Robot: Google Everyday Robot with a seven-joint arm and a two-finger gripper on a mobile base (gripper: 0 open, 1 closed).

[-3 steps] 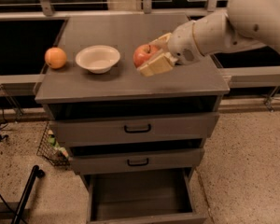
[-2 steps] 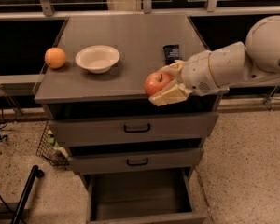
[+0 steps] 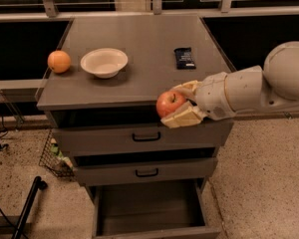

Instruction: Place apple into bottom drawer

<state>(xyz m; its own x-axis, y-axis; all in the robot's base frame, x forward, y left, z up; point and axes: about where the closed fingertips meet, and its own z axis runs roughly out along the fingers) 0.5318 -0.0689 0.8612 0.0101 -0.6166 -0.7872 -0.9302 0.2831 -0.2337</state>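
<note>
Apple [image 3: 170,103] sits at centre frame, clamped between the two pale fingers of the gripper [image 3: 183,103]: one finger [image 3: 188,87] over its upper right, the other under its lower side. The arm [image 3: 249,88] enters from the right edge. The fruit hangs in front of the cabinet top's [image 3: 139,39] front edge, level with the shallow top drawer [image 3: 144,137], clear of the surface.

Bottom drawer [image 3: 149,205] is pulled open at lower centre, its dark interior bare, well below the apple and slightly left of it.

On the cabinet top: an orange [image 3: 59,61] at upper left, a white bowl [image 3: 104,61] just beside it, a dark packet [image 3: 184,57] at upper right of centre.

Handling, as judged: light, firm, smooth and waxy skin, likely to roll and bruise if dropped. The grip across its widest part looks right. Lower it close to the drawer floor before release.
</note>
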